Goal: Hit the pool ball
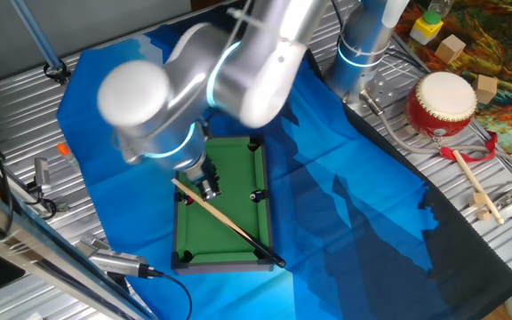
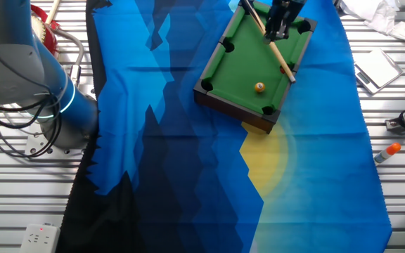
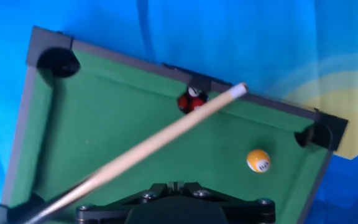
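Observation:
The pool ball is a small orange ball with a pale spot. It rests on the green felt of the toy pool table near a corner pocket, and also shows as the pool ball. In one fixed view my arm hides it. A wooden cue lies slanted across the table, its white tip on the far rail. My gripper hovers over the felt with its jaws shut and nothing seen between them. The cue passes beyond the fingertips. The gripper is well away from the ball.
A tiny red ball sits at the side pocket next to the cue tip. The table stands on a blue cloth. A red drum, a drumstick and wooden blocks lie at the right.

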`<state>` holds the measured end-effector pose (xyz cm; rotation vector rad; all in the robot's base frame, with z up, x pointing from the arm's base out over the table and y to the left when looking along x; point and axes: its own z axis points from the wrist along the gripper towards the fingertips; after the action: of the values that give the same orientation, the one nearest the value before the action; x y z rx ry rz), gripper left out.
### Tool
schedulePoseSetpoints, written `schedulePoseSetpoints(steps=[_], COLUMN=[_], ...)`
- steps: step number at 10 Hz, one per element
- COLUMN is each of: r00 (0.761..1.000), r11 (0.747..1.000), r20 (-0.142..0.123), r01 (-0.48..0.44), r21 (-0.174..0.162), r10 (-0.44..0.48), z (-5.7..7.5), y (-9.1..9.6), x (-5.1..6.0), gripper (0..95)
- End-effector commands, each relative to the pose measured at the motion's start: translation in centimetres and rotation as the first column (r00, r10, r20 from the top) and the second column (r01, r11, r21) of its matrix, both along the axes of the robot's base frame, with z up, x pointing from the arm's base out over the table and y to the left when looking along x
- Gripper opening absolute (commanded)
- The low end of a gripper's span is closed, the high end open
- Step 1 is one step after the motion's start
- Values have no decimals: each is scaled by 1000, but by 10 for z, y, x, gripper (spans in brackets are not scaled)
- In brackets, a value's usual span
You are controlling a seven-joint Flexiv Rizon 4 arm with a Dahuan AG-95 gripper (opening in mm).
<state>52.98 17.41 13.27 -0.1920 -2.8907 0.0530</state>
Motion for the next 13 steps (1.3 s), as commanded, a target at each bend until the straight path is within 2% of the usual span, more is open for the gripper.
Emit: schedulePoseSetpoints(steps=[1, 9, 11, 13], r00=[1000, 1000, 999, 998], r11=[1000, 1000, 999, 998], r20=[6, 15, 18, 23], r01=[10, -3, -31, -60], r21=[-1, -4, -14, -10], r10=[-10, 3, 32, 61], z=[1, 1, 1, 1], y=[-1, -1, -1, -1], x=[-2, -2, -2, -2], gripper=[0, 0, 0, 0])
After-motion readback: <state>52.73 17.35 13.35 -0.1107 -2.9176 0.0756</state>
